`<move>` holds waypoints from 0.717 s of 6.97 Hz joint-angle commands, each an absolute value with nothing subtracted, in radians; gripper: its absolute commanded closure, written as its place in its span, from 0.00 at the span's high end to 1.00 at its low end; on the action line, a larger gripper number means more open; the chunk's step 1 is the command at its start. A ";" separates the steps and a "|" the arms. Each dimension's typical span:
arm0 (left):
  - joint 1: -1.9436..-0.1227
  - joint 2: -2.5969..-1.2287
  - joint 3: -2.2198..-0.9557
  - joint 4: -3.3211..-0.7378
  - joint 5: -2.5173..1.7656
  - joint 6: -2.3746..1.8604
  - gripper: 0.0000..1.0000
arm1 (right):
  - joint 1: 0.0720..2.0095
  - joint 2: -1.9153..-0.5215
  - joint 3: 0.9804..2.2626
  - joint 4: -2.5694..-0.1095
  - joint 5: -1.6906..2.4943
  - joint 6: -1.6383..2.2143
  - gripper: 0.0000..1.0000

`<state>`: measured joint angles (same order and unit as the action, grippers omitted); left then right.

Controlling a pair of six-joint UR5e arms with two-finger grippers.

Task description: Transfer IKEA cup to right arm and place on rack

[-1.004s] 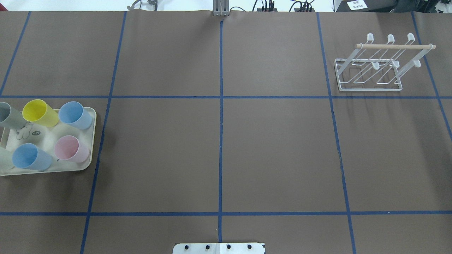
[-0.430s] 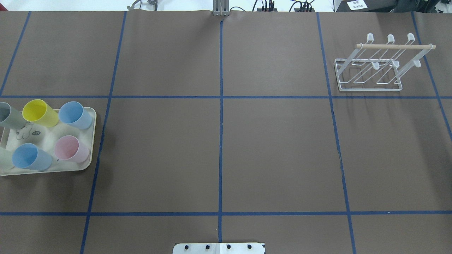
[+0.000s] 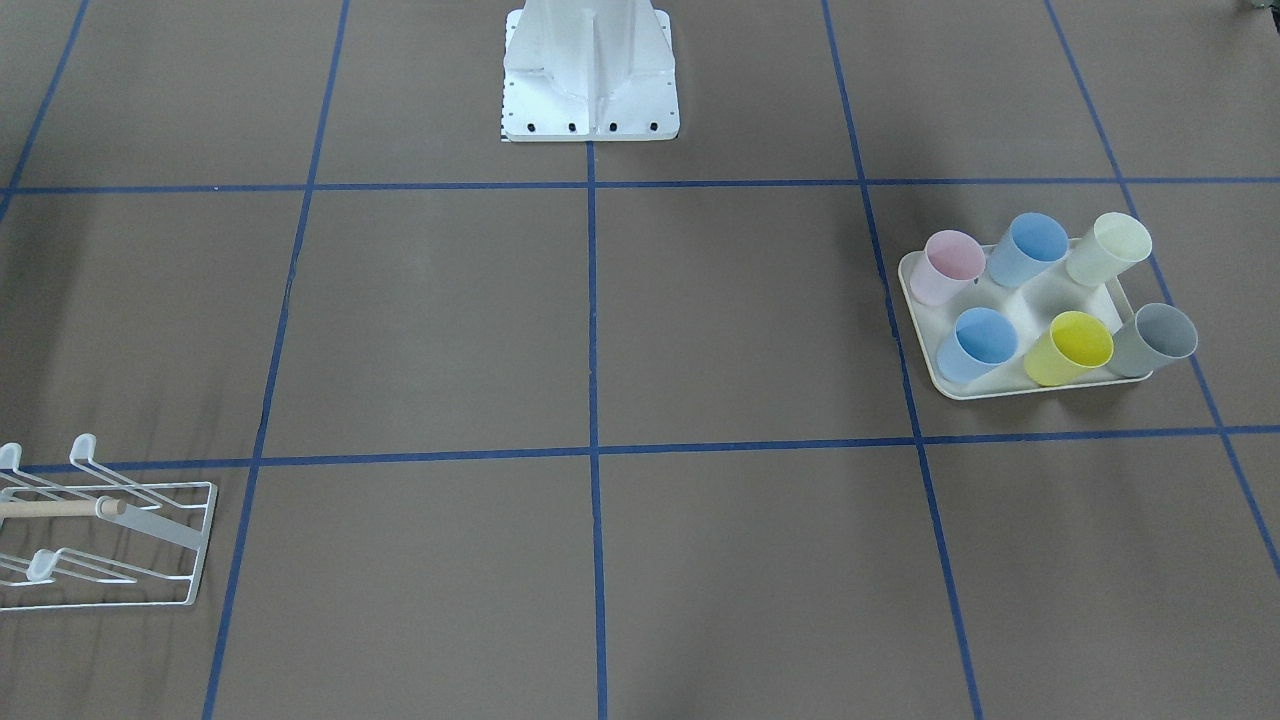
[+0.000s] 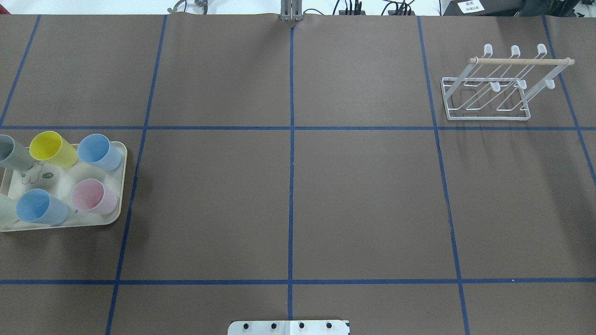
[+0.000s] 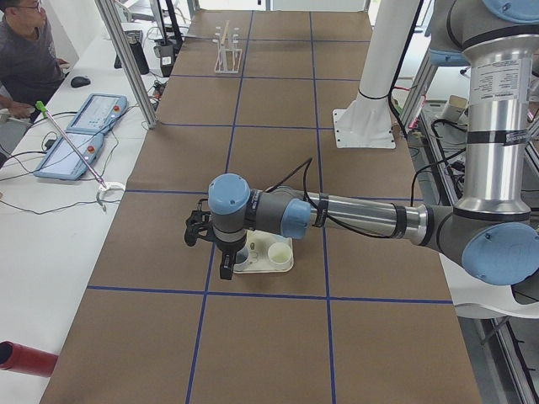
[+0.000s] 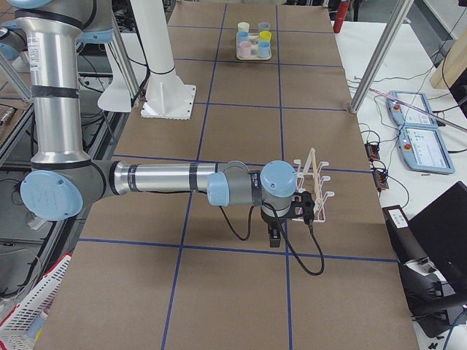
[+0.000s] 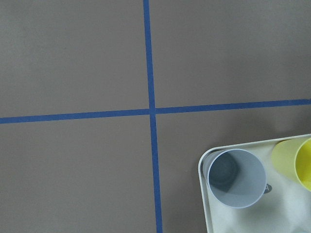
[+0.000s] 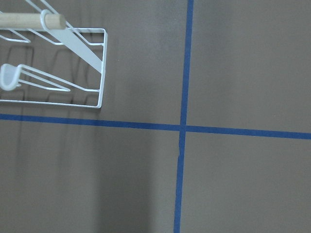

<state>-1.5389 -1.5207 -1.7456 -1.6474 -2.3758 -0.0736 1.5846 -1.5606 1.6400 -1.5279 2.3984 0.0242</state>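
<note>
Hangs left gripper [image 5: 226,269] by tray [image 3: 1035,300] corner near six upright cups [image 3: 1075,345]; hangs right gripper [image 6: 274,239] beside rack [image 4: 521,61], well apart from cups. Cannot tell either pincer's state, clenched or released

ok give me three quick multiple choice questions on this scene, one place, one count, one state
1. The rack stands on the robot's: A left, B right, C centre.
2. How many cups stand on the tray: A four, B five, C six.
3. The rack's prongs: A all bare, B hold one cup, C hold two cups.
Answers: 1 B, it sits far right in the overhead view. 2 C, the front view shows six. 3 A, no cup hangs on any prong.
</note>
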 commanded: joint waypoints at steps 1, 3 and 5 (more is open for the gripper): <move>-1.537 -1.523 -1.779 -1.649 -2.381 -0.074 1.00 | 1.582 -1.560 1.654 -1.529 2.398 0.023 1.00; -1.529 -1.507 -1.781 -1.651 -2.410 -0.075 1.00 | 1.577 -1.546 1.664 -1.529 2.396 0.023 1.00; -1.504 -1.453 -1.798 -1.722 -2.441 -0.229 1.00 | 1.563 -1.549 1.660 -1.529 2.399 0.026 1.00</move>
<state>-1.5210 -1.4856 -1.7850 -1.6713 -2.4293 -0.1359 1.5704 -1.5496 1.6598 -1.5301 2.3979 0.0236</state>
